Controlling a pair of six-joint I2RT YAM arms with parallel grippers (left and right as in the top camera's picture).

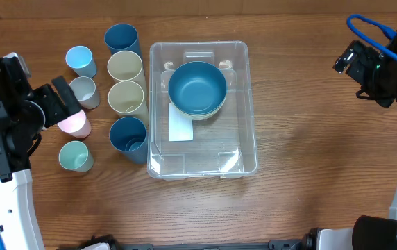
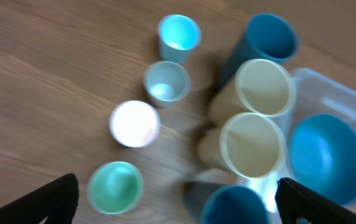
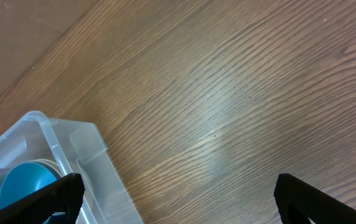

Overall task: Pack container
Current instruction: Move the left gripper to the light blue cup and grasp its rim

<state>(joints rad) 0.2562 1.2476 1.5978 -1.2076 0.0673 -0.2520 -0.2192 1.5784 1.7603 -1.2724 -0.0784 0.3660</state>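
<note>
Container, a clear bin at mid-table, already holds a blue bowl; with the left gripper and right gripper both spread wide and empty, the left, over the cups, likely grasps one next.

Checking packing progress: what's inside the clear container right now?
A blue bowl sits in the container, nested in a cream bowl showing only its rim. The white label is partly covered; anything beneath the bowls is hidden.
</note>
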